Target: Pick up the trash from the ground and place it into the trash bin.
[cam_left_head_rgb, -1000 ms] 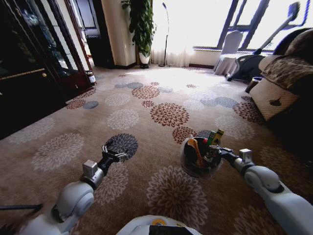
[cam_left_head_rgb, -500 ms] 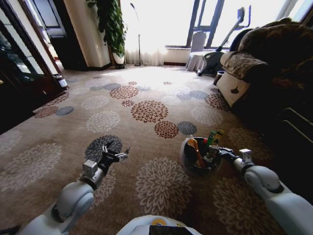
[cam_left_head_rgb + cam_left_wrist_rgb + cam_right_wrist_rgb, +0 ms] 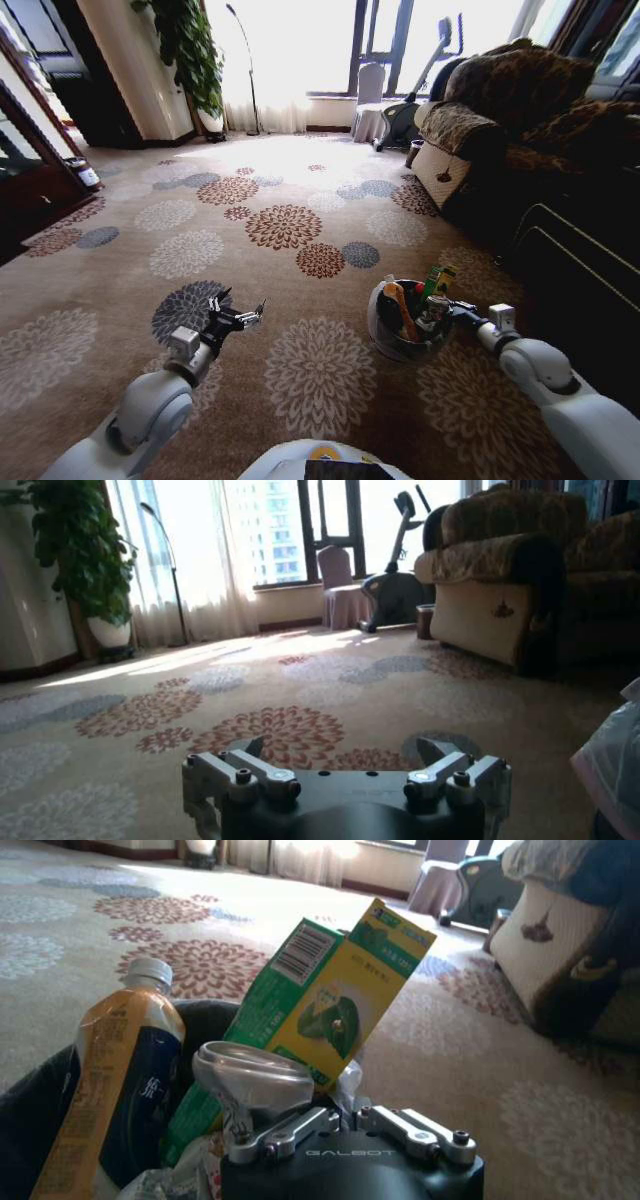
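The trash bin (image 3: 384, 341) is a small round dark bucket with a grey bag liner, held just above the flowered carpet at the right. My right gripper (image 3: 456, 309) is shut on its rim, seen close up in the right wrist view (image 3: 343, 1123). Trash stands inside it: an orange bottle (image 3: 110, 1087), a green-and-yellow carton (image 3: 340, 982) and a crushed can (image 3: 255, 1076). My left gripper (image 3: 238, 314) hovers over the carpet to the bin's left, open with nothing between its fingers (image 3: 342, 751).
A brown sofa (image 3: 500, 95) and a dark cabinet (image 3: 585, 265) line the right side. At the back are a covered chair (image 3: 369, 98), an exercise bike (image 3: 420, 95) and a potted plant (image 3: 188, 50). A small dark-red bin (image 3: 86, 175) stands far left.
The whole picture has slid to the left, so the camera has turned rightwards. Both arms and the held bin keep their places relative to me.
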Controlling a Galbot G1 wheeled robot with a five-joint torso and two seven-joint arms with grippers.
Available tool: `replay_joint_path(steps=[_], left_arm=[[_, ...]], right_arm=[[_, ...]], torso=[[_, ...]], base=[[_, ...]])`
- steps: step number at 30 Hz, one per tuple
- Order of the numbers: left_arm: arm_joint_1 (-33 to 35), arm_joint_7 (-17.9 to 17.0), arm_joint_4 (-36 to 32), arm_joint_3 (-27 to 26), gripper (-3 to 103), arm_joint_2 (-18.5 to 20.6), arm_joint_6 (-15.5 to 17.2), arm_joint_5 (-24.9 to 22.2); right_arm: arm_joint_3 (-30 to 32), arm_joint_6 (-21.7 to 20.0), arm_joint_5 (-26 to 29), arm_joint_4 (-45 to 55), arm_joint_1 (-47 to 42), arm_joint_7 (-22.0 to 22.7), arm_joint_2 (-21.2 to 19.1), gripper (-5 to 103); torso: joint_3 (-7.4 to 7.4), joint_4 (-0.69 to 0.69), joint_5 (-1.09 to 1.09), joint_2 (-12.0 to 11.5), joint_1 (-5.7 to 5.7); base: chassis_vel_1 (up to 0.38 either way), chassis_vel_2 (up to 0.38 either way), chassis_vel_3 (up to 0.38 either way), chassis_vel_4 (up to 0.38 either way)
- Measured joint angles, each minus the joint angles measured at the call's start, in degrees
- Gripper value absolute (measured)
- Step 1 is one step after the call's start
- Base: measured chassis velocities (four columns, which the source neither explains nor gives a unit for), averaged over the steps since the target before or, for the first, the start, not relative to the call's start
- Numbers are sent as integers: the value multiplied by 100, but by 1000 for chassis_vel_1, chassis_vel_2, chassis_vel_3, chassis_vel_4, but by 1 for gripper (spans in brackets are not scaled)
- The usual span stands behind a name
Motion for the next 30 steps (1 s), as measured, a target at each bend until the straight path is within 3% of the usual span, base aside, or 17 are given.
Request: replay_joint_path(steps=[3,9,21,30], left_arm=[[-17,-68,47,12,100,-25,-108,-77],[-24,-116,74,-30,100,-32,-145,-128],[-78,-89,63,-27,100,-129,-116,-151],[-196,-71,66,-74,100,-126,-120,-206]], right_arm=[[94,154,-234,323,-243,-10,182,2],[80,175,-185,367,-266,-8,220,2],[-18,-133,36,99,-59,-5,-216,2],[-116,-221,106,53,76,-5,-321,2]], torso=[[-1,-1,-3,0,0],[0,3,1,0,0],[0,4,-1,0,0],[0,2,-1,0,0]], base=[[0,0,0,0],[0,0,0,0],[0,0,0,0],[-9,-11,5,14]])
